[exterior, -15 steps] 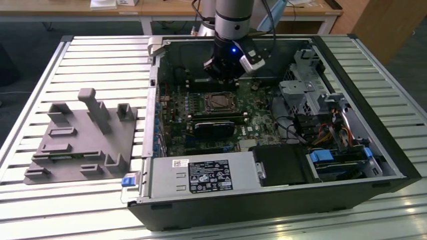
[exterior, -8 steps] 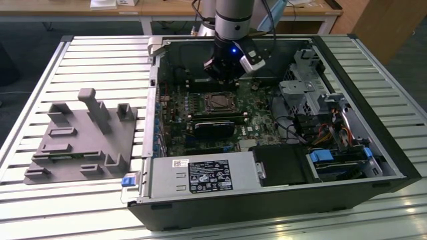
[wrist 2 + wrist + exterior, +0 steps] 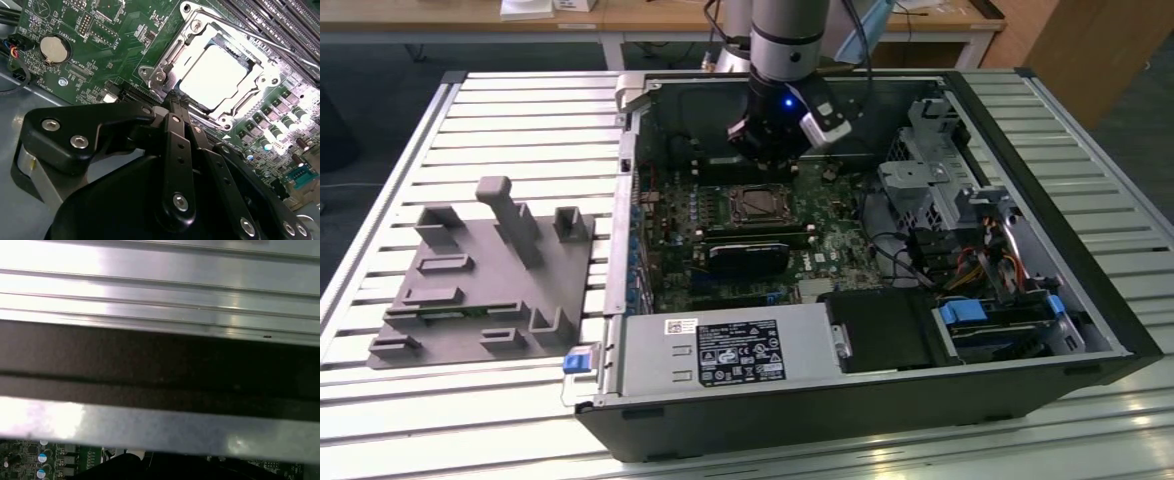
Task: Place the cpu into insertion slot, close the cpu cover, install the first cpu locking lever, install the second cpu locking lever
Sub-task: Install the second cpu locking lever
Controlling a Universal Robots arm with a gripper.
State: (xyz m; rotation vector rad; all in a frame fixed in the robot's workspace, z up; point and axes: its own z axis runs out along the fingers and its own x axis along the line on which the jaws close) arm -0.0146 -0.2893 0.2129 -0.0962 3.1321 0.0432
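Chip (image 3: 212,75) sits in the socket (image 3: 162,57) already, and the metal frame (image 3: 239,102) looks folded down around it, so I judge the first two steps done. My gripper (image 3: 176,107) hangs just beside the socket, fingers together on nothing. Whether either thin lever (image 3: 250,35) is latched I cannot tell.

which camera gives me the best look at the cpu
The second wrist view: the cpu sits close up, its pale face framed by the cpu cover. The exterior view shows it small and dark.
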